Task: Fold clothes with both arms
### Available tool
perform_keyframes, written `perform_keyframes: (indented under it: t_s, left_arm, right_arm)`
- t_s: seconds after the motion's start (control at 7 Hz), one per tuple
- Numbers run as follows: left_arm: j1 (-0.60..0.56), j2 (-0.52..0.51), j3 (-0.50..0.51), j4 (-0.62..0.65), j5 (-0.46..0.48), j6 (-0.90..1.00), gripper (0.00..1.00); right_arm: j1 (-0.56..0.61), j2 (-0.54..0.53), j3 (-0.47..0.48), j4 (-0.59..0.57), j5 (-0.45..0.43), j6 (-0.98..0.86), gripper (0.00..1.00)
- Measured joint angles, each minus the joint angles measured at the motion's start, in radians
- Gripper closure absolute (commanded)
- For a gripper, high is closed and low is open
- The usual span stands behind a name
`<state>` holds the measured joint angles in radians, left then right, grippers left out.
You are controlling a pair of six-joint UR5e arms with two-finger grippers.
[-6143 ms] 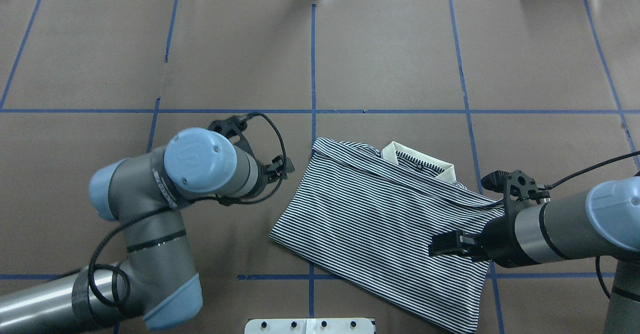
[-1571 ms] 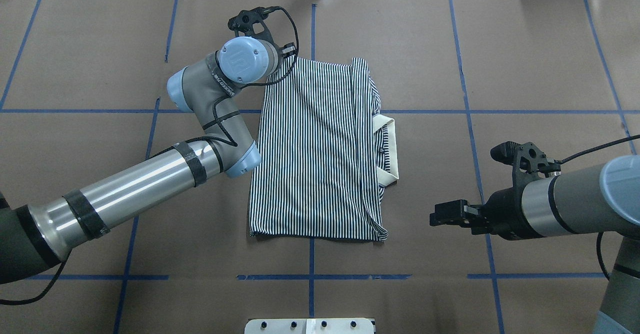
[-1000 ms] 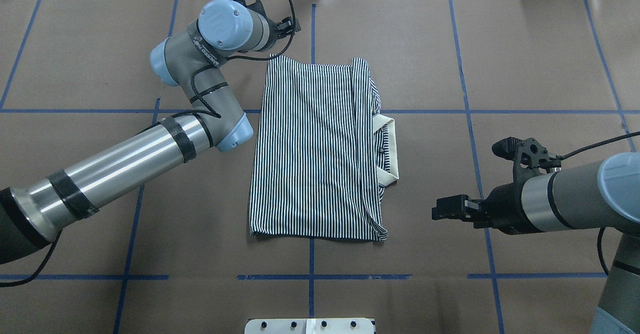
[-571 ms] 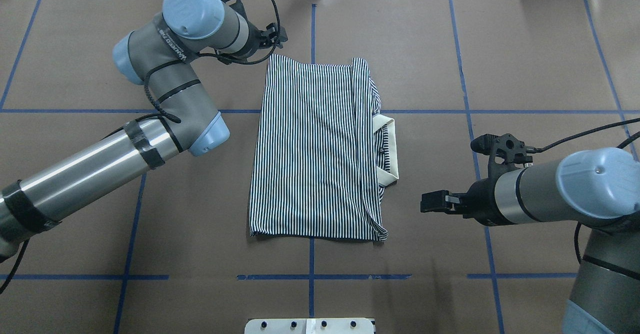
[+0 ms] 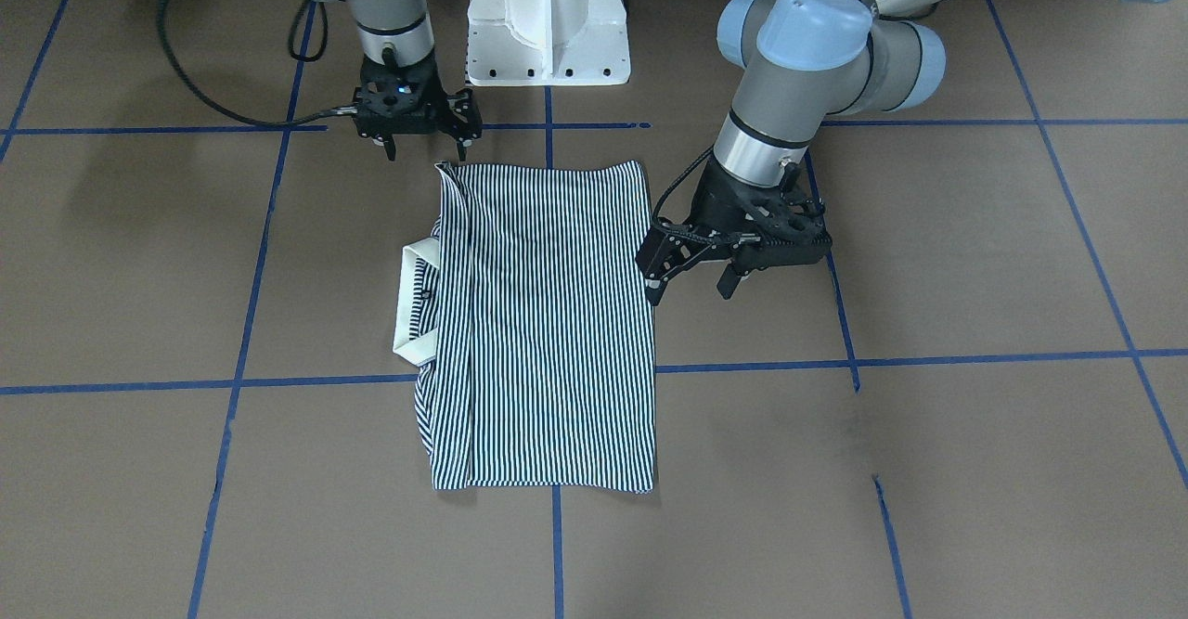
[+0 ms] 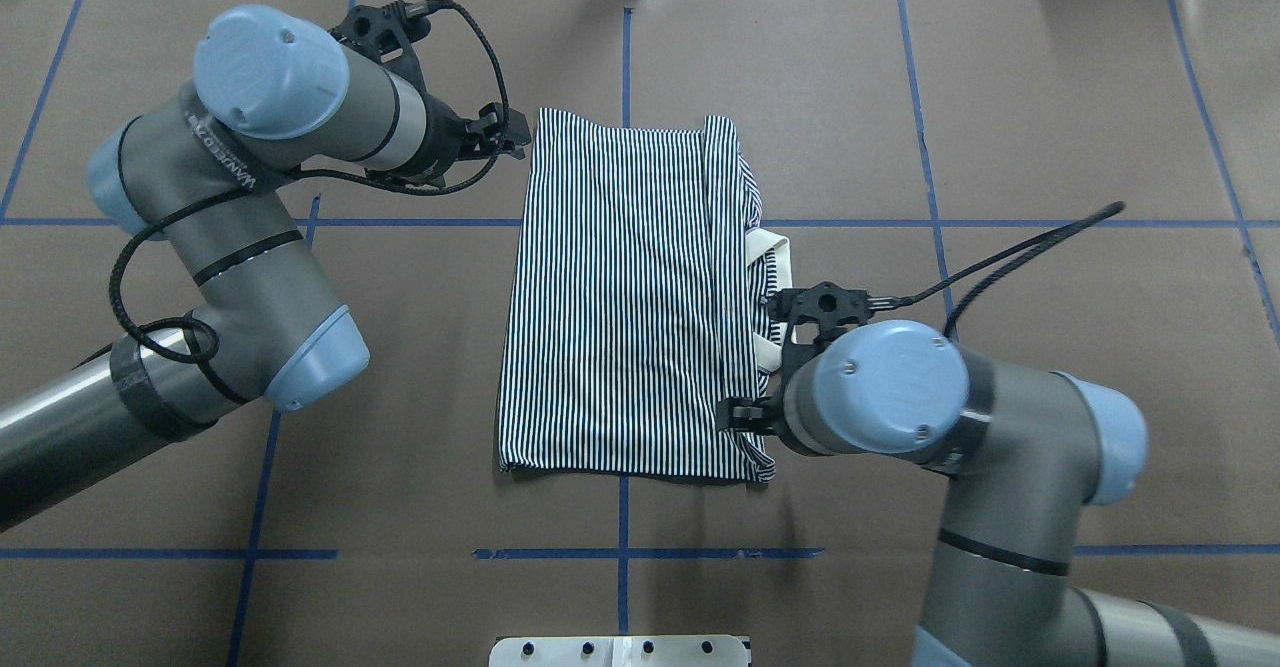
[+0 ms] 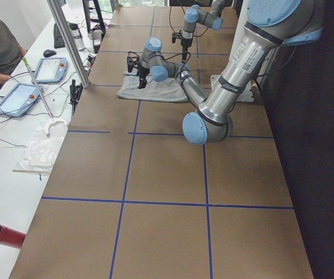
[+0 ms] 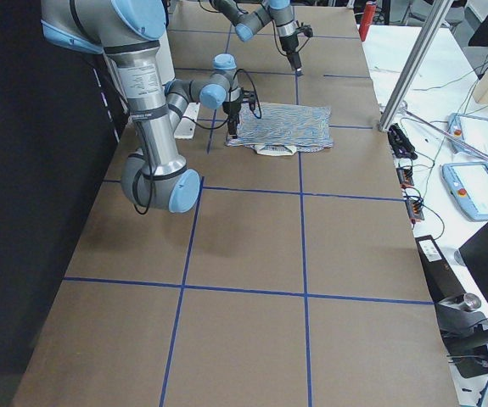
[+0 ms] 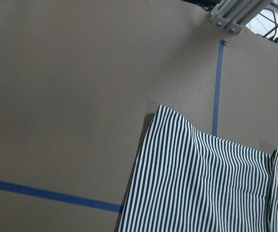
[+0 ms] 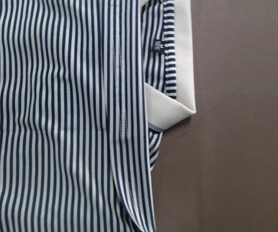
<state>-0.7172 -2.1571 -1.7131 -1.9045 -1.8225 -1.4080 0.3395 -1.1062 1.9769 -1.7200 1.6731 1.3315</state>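
One striped polo shirt [image 6: 620,297] is lying flat on the table [image 6: 1050,97], folded into a tall rectangle. Its long axis is running straight away from my base, along the blue tape line [image 6: 624,47] down the middle of the table. A cross line of tape [image 6: 1000,223] is passing under its far half. The cream collar [image 5: 408,308] is sticking out sideways about midway along the shirt's right edge, pointing towards my right arm's side. In the right wrist view a small dark neck label [image 10: 158,46] is showing inside it. A narrow lengthwise flap of striped cloth is lying folded over along that same side, partly covering the collar.

I am holding my left gripper [image 5: 690,296] with its fingers spread apart and nothing between them. It is hovering beside the shirt's left edge, clear of the cloth, and its wrist camera is looking down on the shirt's far left corner.

I am holding my right gripper [image 5: 427,153] spread wide too, gripping nothing, pointing down just beside the shirt's near right corner. Its fingertips are not touching the table.
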Motion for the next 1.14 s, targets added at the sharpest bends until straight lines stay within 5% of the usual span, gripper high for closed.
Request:
perform_keyframes:
  t_s: [1.14]
  left_arm:
    - [0.02, 0.03, -0.016, 0.005, 0.006, 0.0, 0.0]
  right_arm:
    - [0.021, 0.064, -0.163, -0.048, 0.023, -0.298, 0.0]
